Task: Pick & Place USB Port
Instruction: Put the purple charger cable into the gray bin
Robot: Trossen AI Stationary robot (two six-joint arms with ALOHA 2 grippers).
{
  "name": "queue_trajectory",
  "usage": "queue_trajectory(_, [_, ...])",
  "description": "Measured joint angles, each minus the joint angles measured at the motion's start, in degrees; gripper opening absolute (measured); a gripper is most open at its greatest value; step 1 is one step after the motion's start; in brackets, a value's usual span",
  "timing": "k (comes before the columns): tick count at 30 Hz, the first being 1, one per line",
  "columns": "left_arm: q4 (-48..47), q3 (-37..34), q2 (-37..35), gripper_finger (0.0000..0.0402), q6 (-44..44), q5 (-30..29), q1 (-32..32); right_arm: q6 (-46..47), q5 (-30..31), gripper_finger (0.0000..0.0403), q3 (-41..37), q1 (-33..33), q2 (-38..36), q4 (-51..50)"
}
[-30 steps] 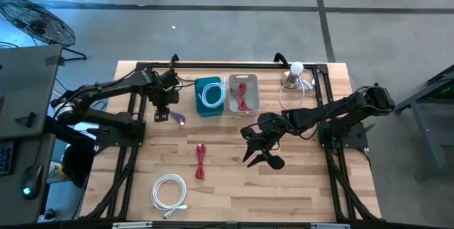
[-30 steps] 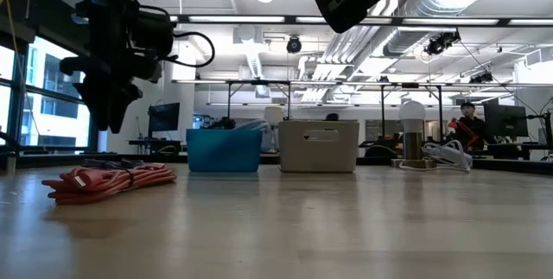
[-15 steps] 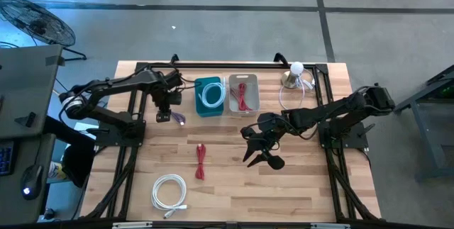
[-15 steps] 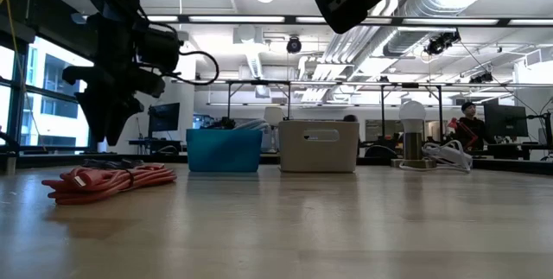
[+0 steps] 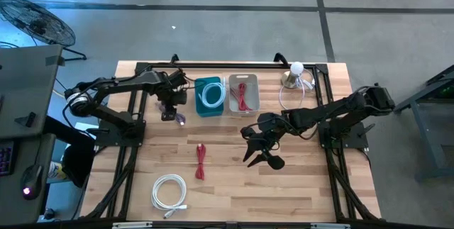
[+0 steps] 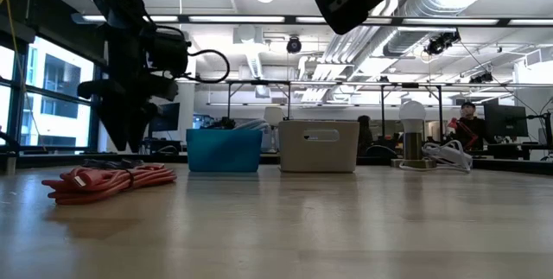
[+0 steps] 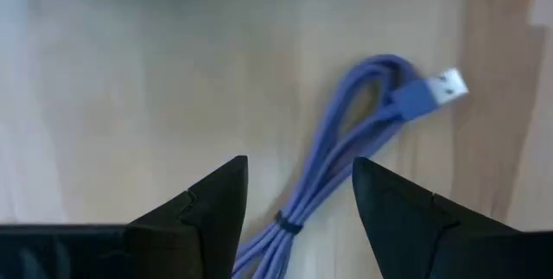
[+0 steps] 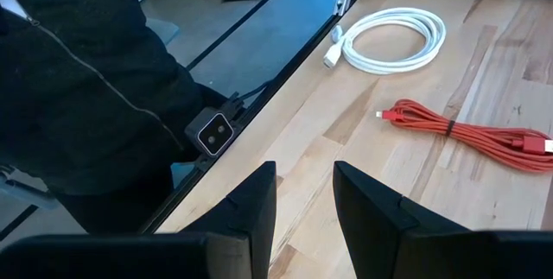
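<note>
A blue-violet USB cable [image 7: 346, 154], tied in a bundle, lies flat on the wood with its plug [image 7: 448, 85] at one end; the high view shows the cable [image 5: 179, 120] left of the blue bin. My left gripper [image 7: 298, 188] is open above it, a finger on each side of the bundle, pointing down. It also shows as the left gripper [image 5: 171, 108]. My right gripper [image 5: 259, 158] is open above mid-table and holds nothing.
A blue bin [image 5: 200, 105] holds a white cable; the grey bin [image 5: 254, 105] beside it holds a red one. A red cable [image 5: 201, 162] and a white coil [image 5: 170, 191] lie nearer. A lamp [image 5: 296, 73] stands far right. A person in a dark jacket [image 8: 86, 80] is at the near edge.
My left gripper has moved toward the table's right, closer to the blue bin and over the blue-violet cable, and has come a little lower. The right arm and the cables have kept still.
</note>
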Motion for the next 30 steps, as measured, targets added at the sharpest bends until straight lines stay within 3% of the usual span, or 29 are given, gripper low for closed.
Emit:
queue_trajectory(9, [-0.81, 0.00, 0.00, 0.0207, 10.03, 2.68, -3.78, 1.22, -0.02, 0.0110, 0.00, 0.00, 0.00, -0.35])
queue_trajectory(30, [-2.08, 0.04, 0.00, 0.0207, 16.89, 2.87, -3.90, 1.44, -0.66, 0.0110, 0.00, 0.00, 2.69, 0.02])
